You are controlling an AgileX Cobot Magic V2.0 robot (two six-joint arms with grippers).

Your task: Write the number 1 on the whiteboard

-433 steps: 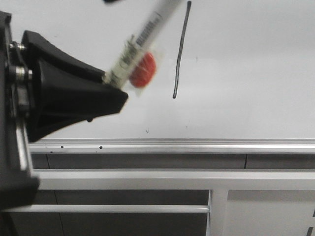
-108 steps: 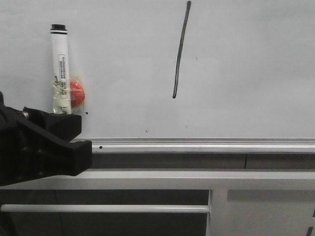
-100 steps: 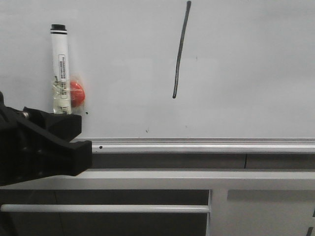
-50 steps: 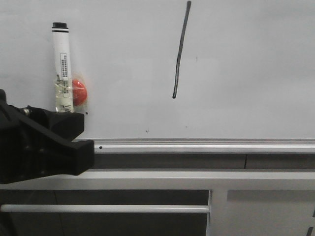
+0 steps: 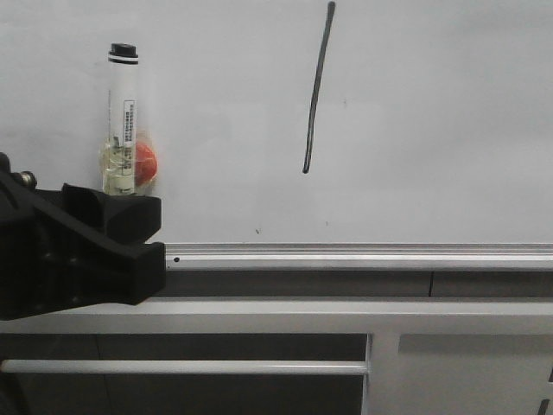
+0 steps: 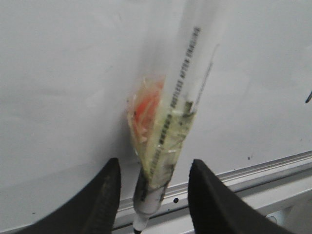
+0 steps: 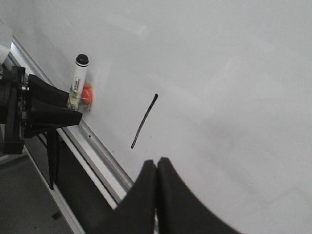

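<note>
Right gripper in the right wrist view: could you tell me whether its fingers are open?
No, the right gripper has its two black fingers pressed together, empty, in front of the whiteboard.

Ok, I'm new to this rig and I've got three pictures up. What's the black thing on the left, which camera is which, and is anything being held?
The front view looks straight at the whiteboard. The black shape is the left gripper of a two-armed robot. The other two pictures come from cameras on each wrist.

On the board is the number 1, a thin dark slanted stroke. A white marker with a black cap stands upright against the board, an orange-red lump taped to it.

The left wrist view shows the marker between the left fingers with gaps either side, so it looks released. The right gripper is shut, empty, off the board.
</note>
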